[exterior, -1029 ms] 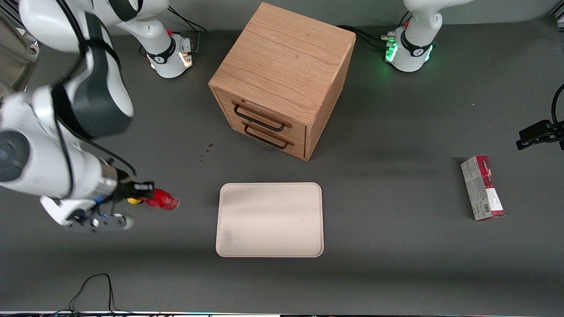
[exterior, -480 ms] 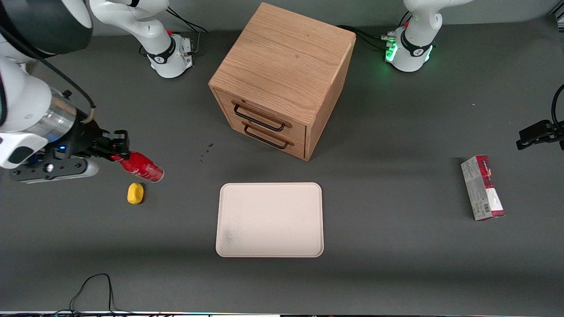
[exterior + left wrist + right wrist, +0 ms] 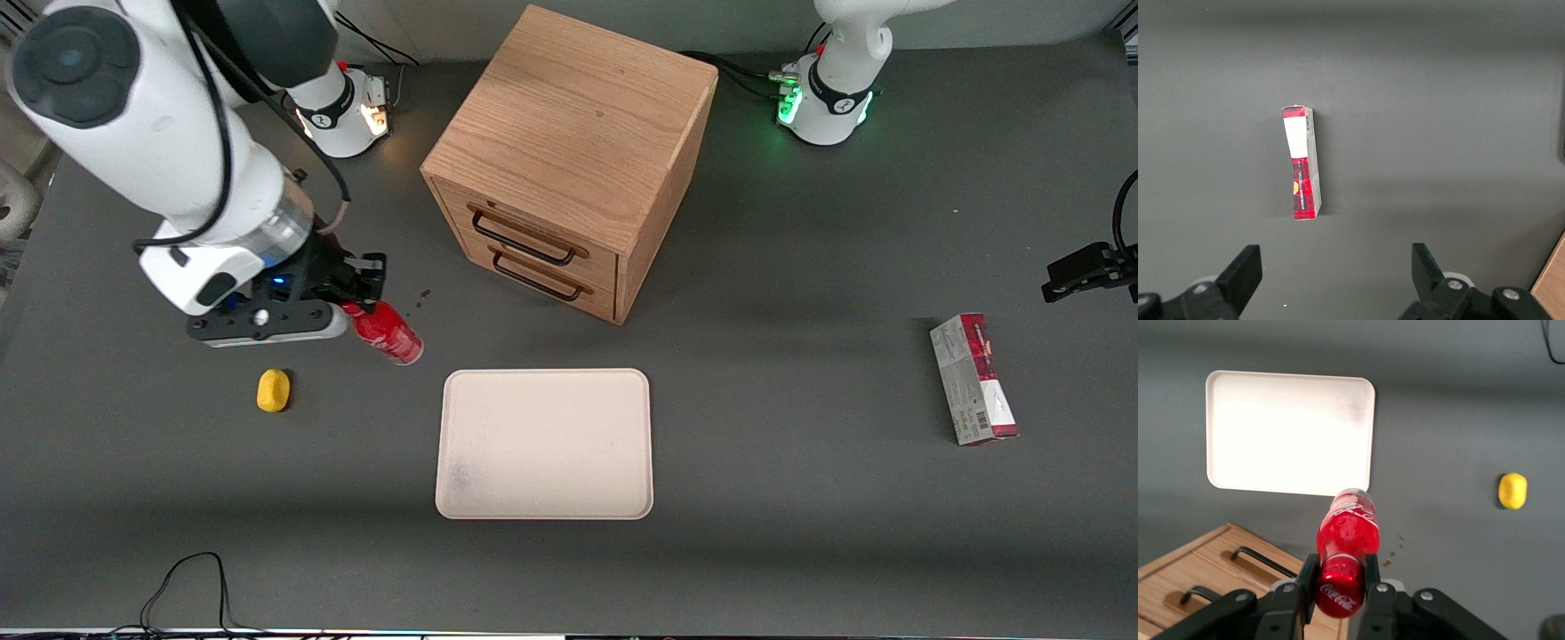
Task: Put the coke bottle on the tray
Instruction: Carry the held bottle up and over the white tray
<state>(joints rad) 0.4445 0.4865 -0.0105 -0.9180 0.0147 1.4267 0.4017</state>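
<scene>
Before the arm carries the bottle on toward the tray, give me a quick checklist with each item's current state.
1. Grip: gripper shut on the coke bottle at its cap end: ok.
2. Bottle clear of the table: lifted, tilted: ok.
3. Bottle over the tray: not ok, it hangs toward the working arm's end, short of the rim.
4. Tray surface free: ok.
5. Path clear: yellow lump and drawer cabinet lie off the line: ok.
</scene>
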